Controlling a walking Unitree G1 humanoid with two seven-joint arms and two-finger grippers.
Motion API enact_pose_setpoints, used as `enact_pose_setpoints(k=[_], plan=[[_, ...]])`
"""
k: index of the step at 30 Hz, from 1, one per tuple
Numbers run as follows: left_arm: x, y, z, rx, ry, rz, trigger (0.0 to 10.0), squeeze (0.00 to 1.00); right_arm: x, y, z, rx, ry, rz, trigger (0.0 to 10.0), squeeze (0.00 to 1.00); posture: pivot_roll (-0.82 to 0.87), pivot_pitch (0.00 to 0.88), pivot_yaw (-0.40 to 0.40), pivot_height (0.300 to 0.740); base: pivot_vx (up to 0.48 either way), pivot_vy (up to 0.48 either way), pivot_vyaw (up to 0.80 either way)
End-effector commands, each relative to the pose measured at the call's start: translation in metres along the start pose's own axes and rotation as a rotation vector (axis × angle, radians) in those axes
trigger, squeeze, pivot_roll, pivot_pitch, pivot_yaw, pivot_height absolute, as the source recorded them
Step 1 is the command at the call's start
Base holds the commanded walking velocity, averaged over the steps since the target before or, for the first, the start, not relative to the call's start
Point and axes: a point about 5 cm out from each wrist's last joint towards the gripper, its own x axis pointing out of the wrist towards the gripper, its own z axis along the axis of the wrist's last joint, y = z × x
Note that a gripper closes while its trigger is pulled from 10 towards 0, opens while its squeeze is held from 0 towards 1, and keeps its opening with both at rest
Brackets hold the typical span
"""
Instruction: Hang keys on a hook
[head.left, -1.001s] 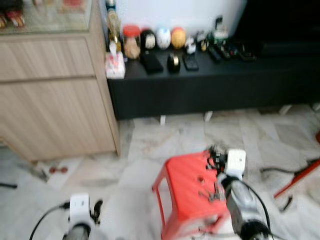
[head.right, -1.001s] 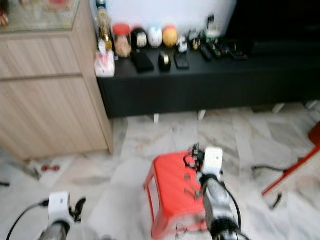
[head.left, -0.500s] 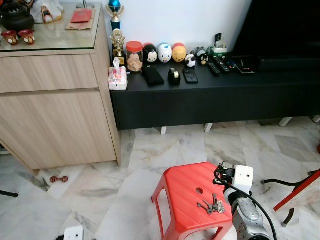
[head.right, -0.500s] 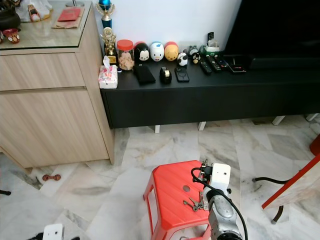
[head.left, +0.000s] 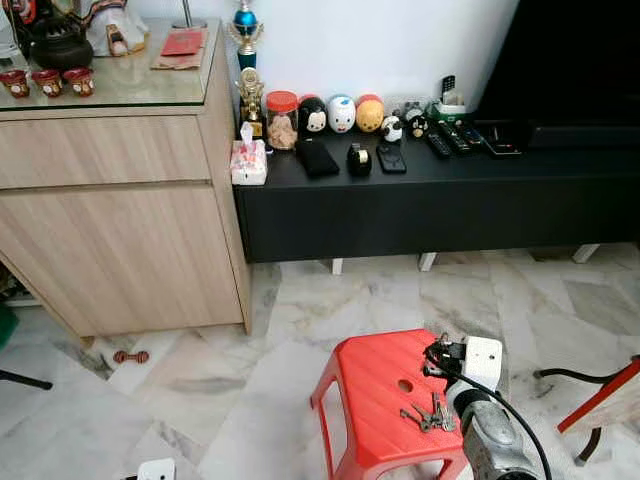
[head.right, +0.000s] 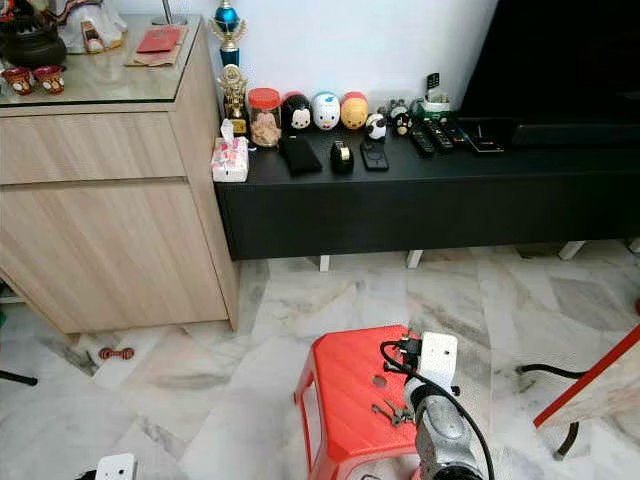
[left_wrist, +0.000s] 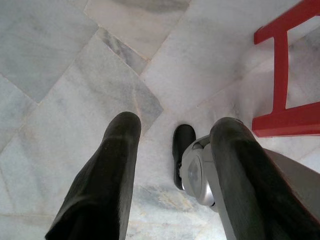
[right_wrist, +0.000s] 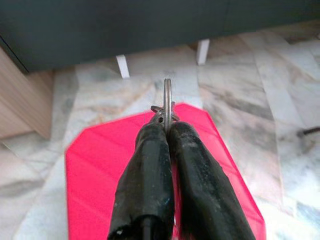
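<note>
The keys (right_wrist: 167, 102) are held above the red stool (head.left: 375, 395) by their ring, pinched between the closed fingers of the right gripper (right_wrist: 167, 125), while the left gripper (left_wrist: 172, 135) is hung open over the floor (left_wrist: 60, 65).

Left arm (head.left: 155, 469) cut off by the near edge, just a white wrist block showing. Right gripper (right_wrist: 167, 125) pinched on a key ring (right_wrist: 167, 97), keys below hidden behind the fingers (right_wrist: 145, 175). Red stool (head.left: 385, 400) cropped at the near edge, legs partly hidden. Small items on the far black console (head.left: 420, 190) include a tissue box, a jar, round toy figures and remotes. Red frame (head.left: 600, 395) cut off at right.
</note>
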Motion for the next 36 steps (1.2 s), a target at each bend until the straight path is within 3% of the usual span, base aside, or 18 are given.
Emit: enact_pose_setpoints(k=[1, 7, 25, 36], plan=[[0.001, -0.006, -0.001, 0.016, 0.014, -0.015, 10.0, 0.0, 0.0, -0.003, 0.0, -0.005, 0.011, -0.014, 10.0, 0.0, 0.11, 0.028, -0.071, 0.74, -0.244, 0.0, 0.0], [0.006, -0.017, 0.014, 0.009, -0.02, -0.033, 10.0, 0.0, -0.002, -0.01, -0.007, -0.001, 0.052, -0.029, 10.0, 0.0, 0.11, 0.041, -0.068, 0.74, -0.311, 0.0, 0.0], [0.003, -0.008, 0.006, 0.013, -0.012, -0.027, 10.0, 0.0, -0.014, -0.026, -0.032, 0.014, 0.186, -0.099, 10.0, 0.0, 0.11, 0.052, -0.065, 0.74, -0.327, 0.0, 0.0], [0.003, -0.008, 0.005, 0.029, -0.007, -0.029, 10.0, 0.0, -0.036, -0.042, -0.066, 0.043, 0.337, -0.192, 10.0, 0.0, 0.12, 0.047, -0.066, 0.74, -0.136, 0.0, 0.0]])
